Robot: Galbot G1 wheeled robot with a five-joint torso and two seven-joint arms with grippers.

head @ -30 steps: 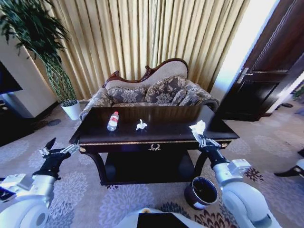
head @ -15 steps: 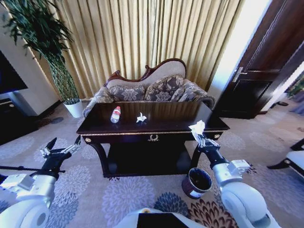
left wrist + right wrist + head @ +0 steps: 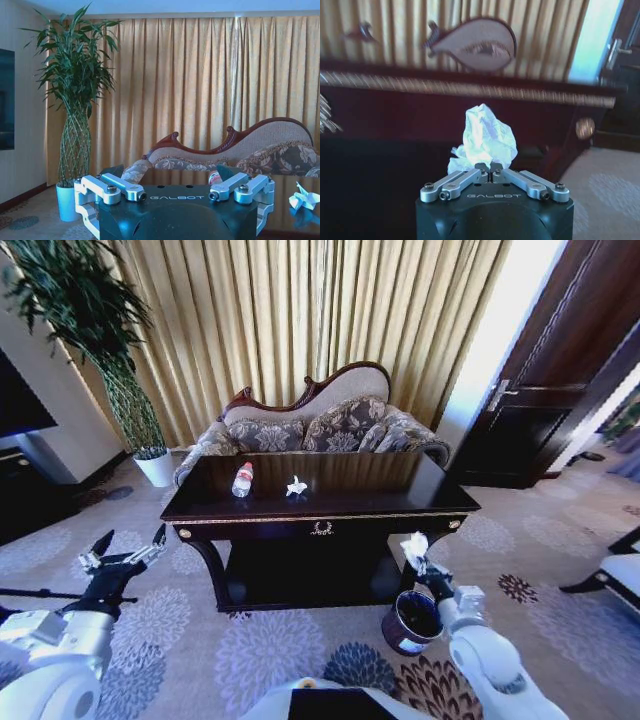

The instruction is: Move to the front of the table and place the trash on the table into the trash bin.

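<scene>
Here the right tool [image 3: 418, 562] pinches a crumpled tissue [image 3: 413, 546] just above the trash bin [image 3: 411, 621], below the bench [image 3: 400, 495] edge. Bottle [image 3: 242, 479] and paper piece [image 3: 296, 486] lie on the bench. The left tool [image 3: 128, 554] hangs open.

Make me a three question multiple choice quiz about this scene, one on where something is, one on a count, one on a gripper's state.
1. Where is the trash bin?
A. on the table
B. on the carpet by the table's front right leg
C. beside the plant

2. How many pieces of trash lie on the table?
A. two
B. four
C. none

3. The right gripper is:
A. open
B. shut on nothing
C. shut on the crumpled tissue

Answers: B, it stands on the carpet; A, bottle and paper piece; C, its fingers pinch the tissue.
</scene>
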